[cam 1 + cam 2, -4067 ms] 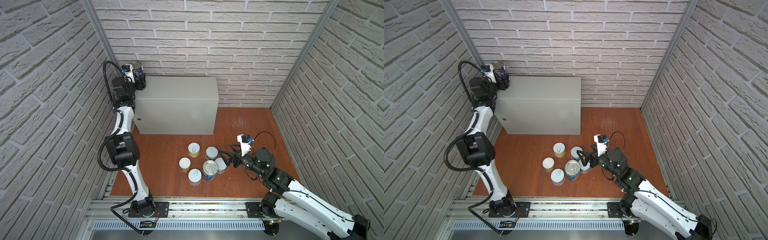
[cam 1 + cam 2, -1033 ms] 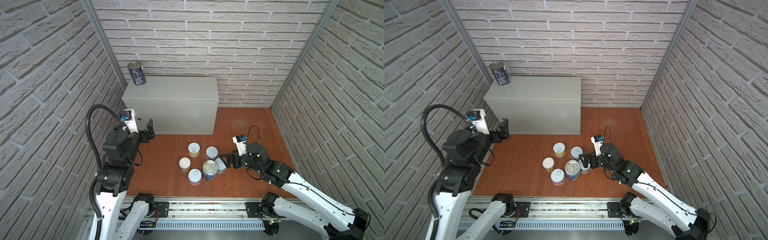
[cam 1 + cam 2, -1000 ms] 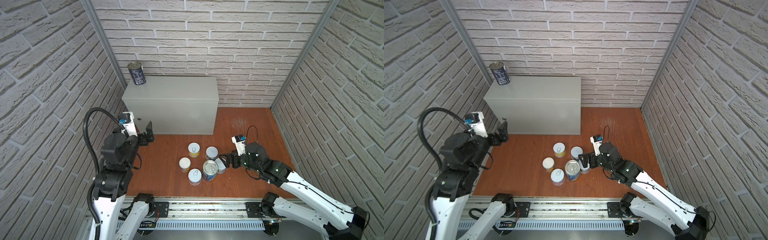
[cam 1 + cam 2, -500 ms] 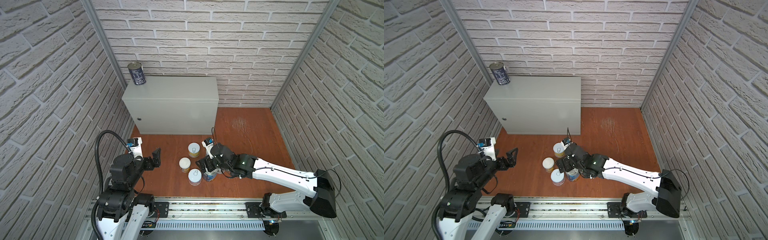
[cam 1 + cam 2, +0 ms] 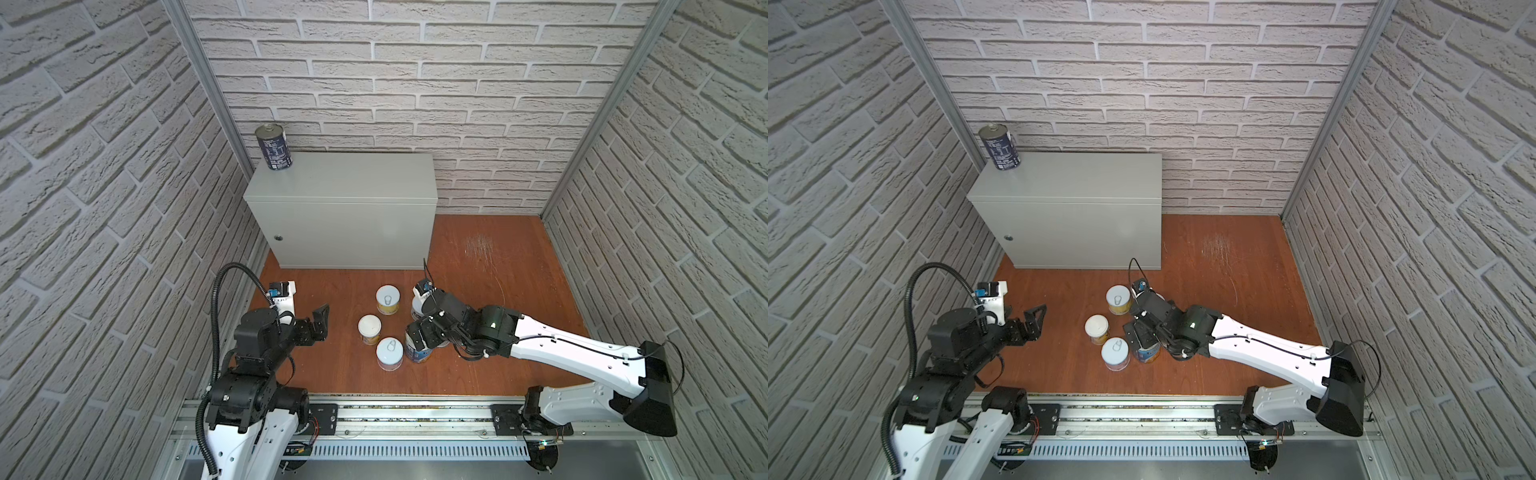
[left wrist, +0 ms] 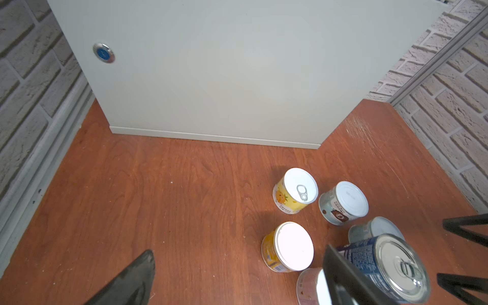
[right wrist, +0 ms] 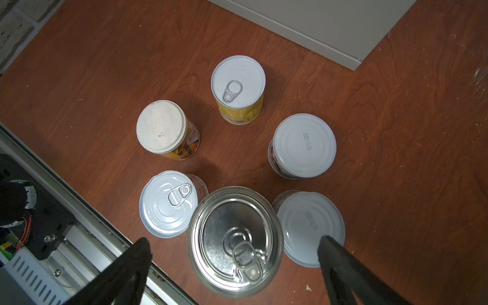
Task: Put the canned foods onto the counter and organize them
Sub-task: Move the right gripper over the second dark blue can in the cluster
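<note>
so the left arm is tucked up low by its base, left hand (image 5: 321,321) wide open, holding nothing. right arm stretched out long toward the middle, right hand (image 5: 424,335) spread open too, pointing down.

You have pale grey brick-patterned walls on three sides: the back wall (image 5: 415,83), the left wall (image 5: 83,208) and the right wall (image 5: 685,208). A slim aluminium post (image 5: 208,83) runs up the far left corner, and a matching right post (image 5: 619,83) runs up the far right corner. Underfoot lies a reddish-brown wooden floor (image 5: 519,291). A patch of pale scuff marks (image 5: 478,245) shows on it at the far right, near the back wall. In the left wrist view you can pick out small light specks (image 6: 171,182) on the boards and a grey skirting strip (image 6: 39,163) along the foot of the left wall. Across the near edge runs a metal rail (image 5: 415,419), with a slotted grille (image 5: 415,451) just in front of it.
</note>
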Controlling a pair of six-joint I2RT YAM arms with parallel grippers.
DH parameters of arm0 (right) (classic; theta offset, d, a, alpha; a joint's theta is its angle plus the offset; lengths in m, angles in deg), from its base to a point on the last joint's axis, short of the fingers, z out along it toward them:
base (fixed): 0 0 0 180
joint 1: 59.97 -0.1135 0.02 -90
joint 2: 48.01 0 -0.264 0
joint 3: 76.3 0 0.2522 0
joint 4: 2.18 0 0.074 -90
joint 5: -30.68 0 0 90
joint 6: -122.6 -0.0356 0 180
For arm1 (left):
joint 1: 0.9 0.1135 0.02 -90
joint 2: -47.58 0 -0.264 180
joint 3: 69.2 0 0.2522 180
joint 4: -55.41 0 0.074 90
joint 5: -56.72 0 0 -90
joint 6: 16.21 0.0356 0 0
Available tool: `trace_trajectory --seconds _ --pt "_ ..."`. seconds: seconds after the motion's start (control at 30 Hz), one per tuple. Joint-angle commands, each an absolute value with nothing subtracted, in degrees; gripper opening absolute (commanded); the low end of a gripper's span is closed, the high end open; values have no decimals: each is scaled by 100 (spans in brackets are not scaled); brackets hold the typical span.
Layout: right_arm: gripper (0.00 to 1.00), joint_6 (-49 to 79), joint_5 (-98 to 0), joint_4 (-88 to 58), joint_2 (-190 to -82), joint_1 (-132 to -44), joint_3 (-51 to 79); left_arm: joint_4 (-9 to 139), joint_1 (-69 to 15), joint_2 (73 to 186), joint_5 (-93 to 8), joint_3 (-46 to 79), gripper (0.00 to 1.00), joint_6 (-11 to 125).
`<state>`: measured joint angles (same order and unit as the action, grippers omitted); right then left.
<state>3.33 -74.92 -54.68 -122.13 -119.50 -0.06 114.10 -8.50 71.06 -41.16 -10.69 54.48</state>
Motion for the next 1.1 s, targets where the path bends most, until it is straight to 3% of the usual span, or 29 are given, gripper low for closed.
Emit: trace_trajectory --seconds 0.0,0.4,0.9,1.07 --pt "100 424 -7332 -5759 -12226 -11982 178 11089 -875 7061 -4204 -1053 98 5558" --pt "100 208 -7399 -5794 -12890 -11982 255 10577 -873 7397 -4020 -1378 98 5833" --pt "100 42 -7272 -5616 -13446 -11982 144 10157 -877 7403 -4680 -1607 98 5847" --pt "90 22 -7329 -5628 -13667 -11977 166 10152 -873 7421 -4681 -1621 98 5902"
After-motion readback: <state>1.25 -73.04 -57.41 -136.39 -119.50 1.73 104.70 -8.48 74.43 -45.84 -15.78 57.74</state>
